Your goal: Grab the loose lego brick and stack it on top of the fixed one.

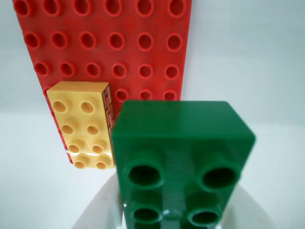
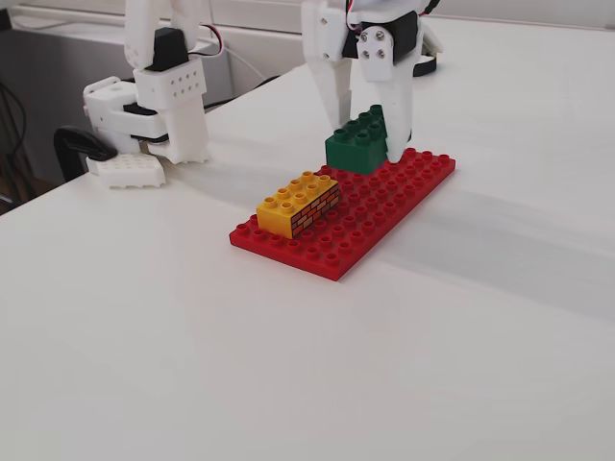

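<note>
green and hard, the loose lego brick [image 1: 183, 157] sits clamped between our gripper [image 2: 370, 144] fingers, raised over the far end of the red baseplate [image 2: 404, 197] in the fixed view. we judge it light, stiff and slick-sided, so holding its long flanks squarely seems best. the fixed one [image 2: 298, 204] stands near the plate's front corner, apart from it.

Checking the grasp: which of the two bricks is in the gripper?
The green brick, between the gripper fingers; the yellow brick sits free on the baseplate.
</note>
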Robot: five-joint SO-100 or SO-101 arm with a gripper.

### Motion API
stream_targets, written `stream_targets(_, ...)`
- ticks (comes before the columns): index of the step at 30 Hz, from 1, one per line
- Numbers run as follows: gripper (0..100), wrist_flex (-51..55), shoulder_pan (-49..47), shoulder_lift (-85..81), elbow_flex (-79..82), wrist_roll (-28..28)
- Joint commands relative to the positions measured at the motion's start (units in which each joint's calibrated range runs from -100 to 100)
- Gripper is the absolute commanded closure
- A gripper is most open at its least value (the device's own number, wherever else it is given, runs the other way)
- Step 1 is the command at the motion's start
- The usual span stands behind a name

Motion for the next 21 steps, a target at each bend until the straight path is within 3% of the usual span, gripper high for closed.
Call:
stream_targets(1,94,-5.65,1.11,-12.55,13.32,1.08)
stream_targets(9,94,-23.43,1.19,-29.74,45.90,1.19)
stream_targets(21,94,-25.34,1.93,-30.34,54.14,1.13)
